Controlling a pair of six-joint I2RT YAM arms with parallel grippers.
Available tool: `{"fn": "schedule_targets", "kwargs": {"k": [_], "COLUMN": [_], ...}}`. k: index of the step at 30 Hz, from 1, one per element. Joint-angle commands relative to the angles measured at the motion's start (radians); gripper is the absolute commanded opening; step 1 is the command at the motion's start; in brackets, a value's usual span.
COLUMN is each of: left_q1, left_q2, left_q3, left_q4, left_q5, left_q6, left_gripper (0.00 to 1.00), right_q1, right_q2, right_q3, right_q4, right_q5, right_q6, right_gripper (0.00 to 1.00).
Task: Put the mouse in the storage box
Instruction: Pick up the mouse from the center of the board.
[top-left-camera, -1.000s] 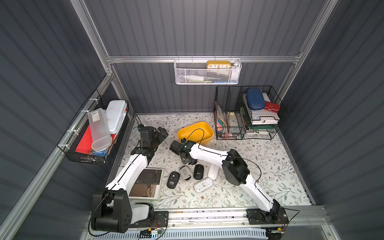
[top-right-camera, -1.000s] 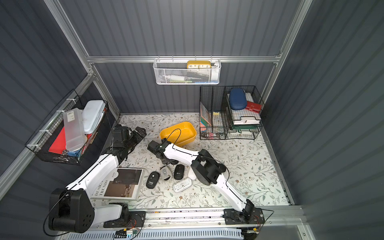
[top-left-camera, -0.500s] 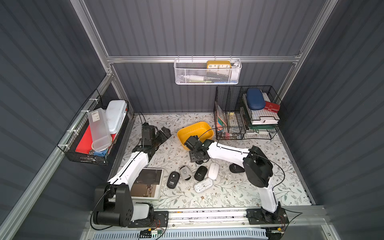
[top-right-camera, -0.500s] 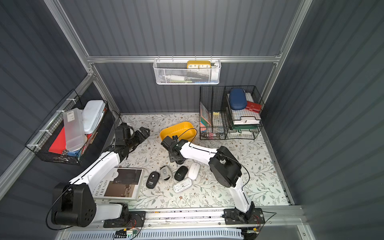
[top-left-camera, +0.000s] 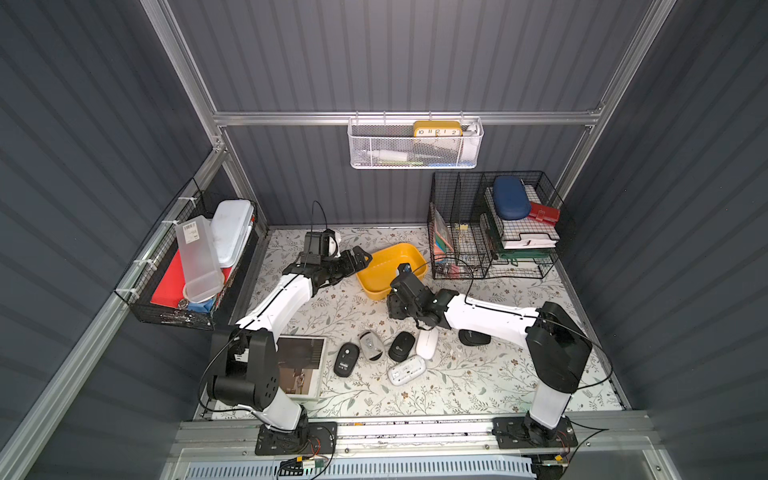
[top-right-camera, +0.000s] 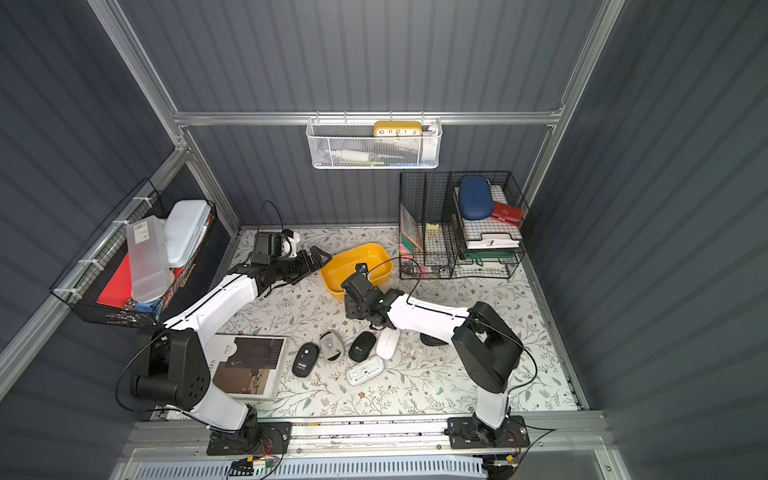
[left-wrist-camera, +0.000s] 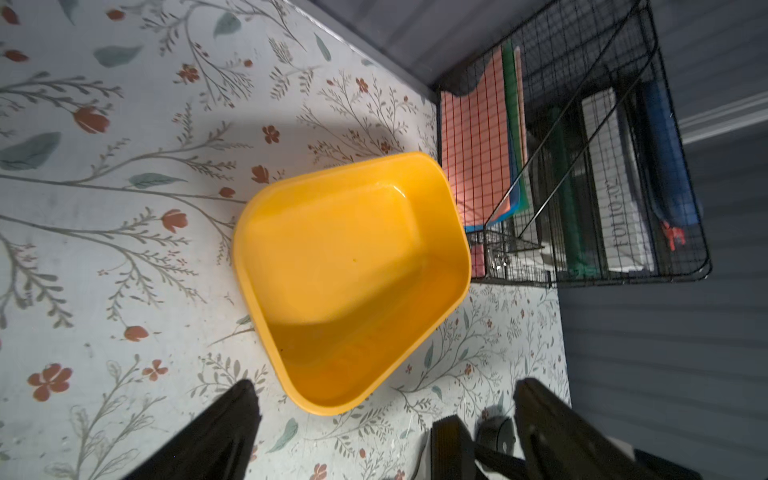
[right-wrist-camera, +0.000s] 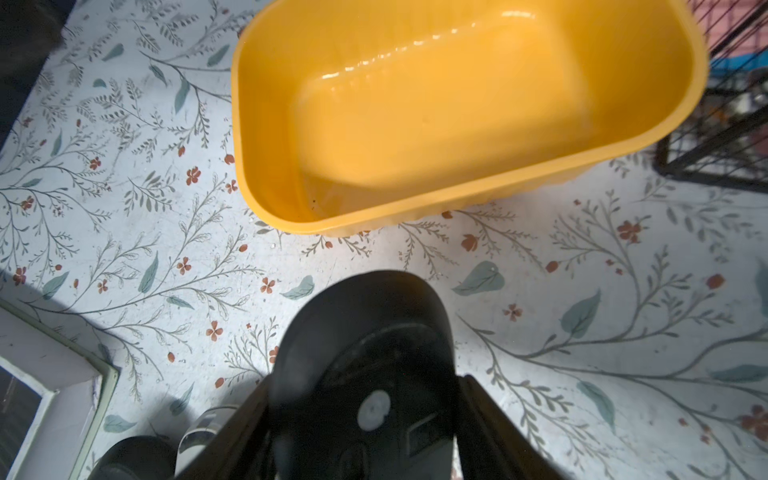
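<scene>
Right hand (top-left-camera: 395, 308) — mouse (right-wrist-camera: 361, 357) nearer storage box (right-wrist-camera: 415, 212)

Blk wire organiser (top-left-camera: 457, 199), white mesh basket (top-left-camera: 415, 160), 1 book (top-left-camera: 301, 357).

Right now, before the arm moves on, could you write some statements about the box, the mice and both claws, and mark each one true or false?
1. The storage box is empty. True.
2. The right claw holds a white mouse. False: it is shut on a black mouse.
3. The left claw is open and holds nothing. True.
4. The storage box stands inside the black wire organiser. False: it stands on the table, beside the organiser.
</scene>
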Motion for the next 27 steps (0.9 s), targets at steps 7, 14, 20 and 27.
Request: {"fn": "schedule_targets", "kwargs": {"k": [7,14,20,27], "left_q1": [-0.077,-0.107,-0.145,-0.175], "left_q2": [0.068,0.068,0.079,0.105], "left_q3": [0.095,0.134,0.165,0.191], "left_q4": [-0.178,-0.211,-0.251,-0.293], "left_q5": [0.094,0.102,0.091,0.091], "left_q6": [0.082,0.085,0.102,0.130], "left_gripper": [0.92,0.88,0.85,0.81], "right_q1": [-0.001,0.002,0.018,0.046], "right_q2": [-0.096,-0.105,-0.080,-0.059], "right_q3": [-0.132,-0.173,-0.165,-0.157], "right_q4": [0.294,0.393,0.423,0.467], "right_q5": [0.083,0.087,0.125,0.184], "right_q6": [-0.142,-0.210,-0.264,-0.337], "right_gripper": [0.40,0.39,0.39,0.39]}}
